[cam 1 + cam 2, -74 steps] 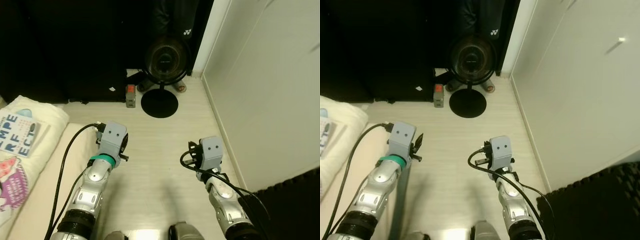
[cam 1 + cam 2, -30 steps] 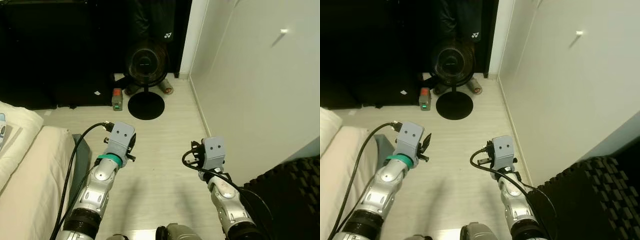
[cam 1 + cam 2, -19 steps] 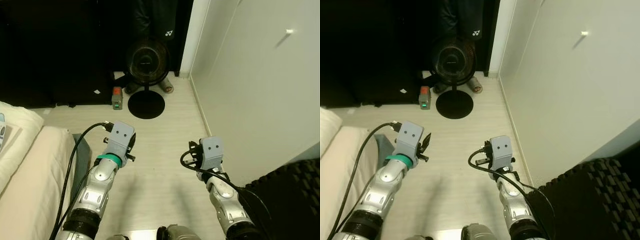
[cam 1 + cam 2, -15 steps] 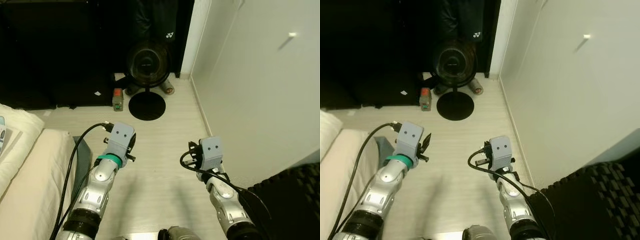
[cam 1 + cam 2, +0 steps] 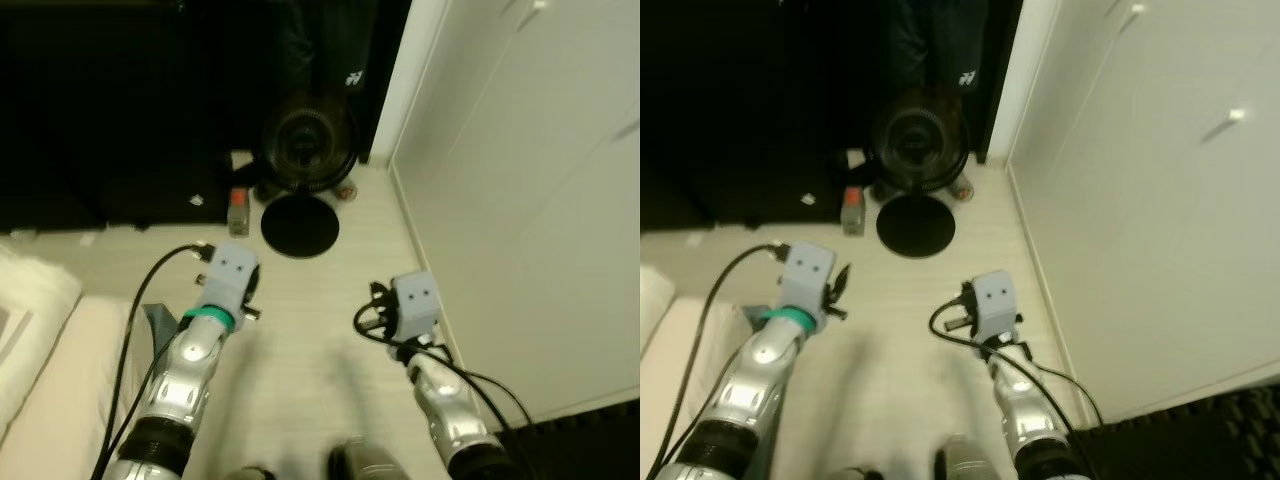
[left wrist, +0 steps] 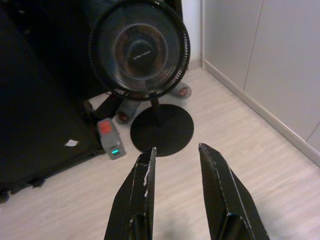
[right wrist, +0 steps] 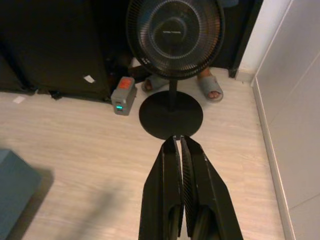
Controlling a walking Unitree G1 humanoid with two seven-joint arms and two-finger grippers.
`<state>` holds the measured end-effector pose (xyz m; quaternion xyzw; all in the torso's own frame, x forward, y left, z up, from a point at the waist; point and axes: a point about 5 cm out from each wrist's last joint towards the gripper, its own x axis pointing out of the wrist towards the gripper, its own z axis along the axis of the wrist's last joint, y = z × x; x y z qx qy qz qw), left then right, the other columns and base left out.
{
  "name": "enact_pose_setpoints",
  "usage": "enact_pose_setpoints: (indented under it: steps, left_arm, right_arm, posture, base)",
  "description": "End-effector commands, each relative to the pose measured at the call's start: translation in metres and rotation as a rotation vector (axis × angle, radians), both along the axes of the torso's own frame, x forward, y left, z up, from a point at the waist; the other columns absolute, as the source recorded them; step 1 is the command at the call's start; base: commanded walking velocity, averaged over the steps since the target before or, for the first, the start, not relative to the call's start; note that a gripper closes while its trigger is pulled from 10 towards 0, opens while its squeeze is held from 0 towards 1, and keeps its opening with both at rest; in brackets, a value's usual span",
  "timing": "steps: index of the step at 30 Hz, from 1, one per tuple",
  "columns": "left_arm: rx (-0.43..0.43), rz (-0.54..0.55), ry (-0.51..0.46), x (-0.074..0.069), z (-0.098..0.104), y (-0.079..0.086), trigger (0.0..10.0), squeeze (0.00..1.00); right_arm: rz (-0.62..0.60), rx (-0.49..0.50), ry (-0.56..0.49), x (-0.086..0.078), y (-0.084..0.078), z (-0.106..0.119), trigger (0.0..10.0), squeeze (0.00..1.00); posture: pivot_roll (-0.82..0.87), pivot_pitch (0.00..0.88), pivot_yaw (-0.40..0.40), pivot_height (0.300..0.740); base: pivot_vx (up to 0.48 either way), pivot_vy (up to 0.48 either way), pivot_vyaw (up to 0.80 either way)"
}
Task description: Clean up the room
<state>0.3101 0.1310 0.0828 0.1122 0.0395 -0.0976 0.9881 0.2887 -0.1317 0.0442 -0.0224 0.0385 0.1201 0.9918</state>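
My left gripper (image 6: pixel 175 148) is open and empty, held high over the pale wood floor (image 5: pixel 310 300). Beside it my right gripper (image 7: pixel 178 138) is shut, with nothing between its fingers. Both point toward a black standing fan (image 5: pixel 305 140) on a round base (image 5: pixel 300 225) by the dark back wall. A small grey device (image 7: pixel 123 95) with a red top and a green light lies on the floor left of the base. A pair of grey slippers (image 7: pixel 209 87) sits behind the base. A white paper scrap (image 7: pixel 89 78) lies by the dark furniture.
White closet doors (image 5: pixel 530 200) run along the right. A cream bed (image 5: pixel 50 400) fills the lower left, with a blue-grey box (image 5: pixel 158 322) at its edge. A black foam mat (image 5: pixel 600 440) lies at the lower right. Dark furniture (image 5: pixel 100 120) stands at the back left.
The whole picture has shifted and blurred, so the camera has moved; the foam mat still lies in the lower right corner. Both arms hold the same pose.
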Motion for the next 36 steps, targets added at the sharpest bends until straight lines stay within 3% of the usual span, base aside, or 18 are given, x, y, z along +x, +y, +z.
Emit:
enact_pose_setpoints:
  steps: [1,12,17,36]
  left_arm:
    - [0.003,-0.002,0.025,-0.0032,-0.0062,0.0015,10.0,0.00]
    - [0.002,0.000,0.026,-0.0035,-0.0066,0.0003,10.0,0.00]
    - [-0.010,0.010,0.043,-0.0034,-0.0084,0.0003,10.0,0.00]
    - [-0.008,-0.005,0.057,-0.0052,-0.0109,-0.0013,10.0,0.00]
  right_arm:
    - [-0.001,-0.004,0.014,-0.0029,-0.0008,-0.0037,10.0,0.00]
    - [-0.002,-0.012,0.015,-0.0030,-0.0015,-0.0040,10.0,0.00]
    - [0.003,-0.027,0.018,-0.0030,-0.0017,-0.0048,10.0,0.00]
    - [0.056,-0.039,0.048,-0.0087,0.0009,-0.0116,10.0,0.00]
  posture:
    - [-0.11,0.031,0.025,0.740]
    - [-0.11,0.031,0.025,0.740]
    - [-0.11,0.031,0.023,0.740]
    - [-0.11,0.034,0.024,0.740]
  base:
    - [0.364,0.000,0.00]
    - [0.340,0.000,0.00]
    - [0.000,0.000,0.00]
    - [0.000,0.000,0.78]
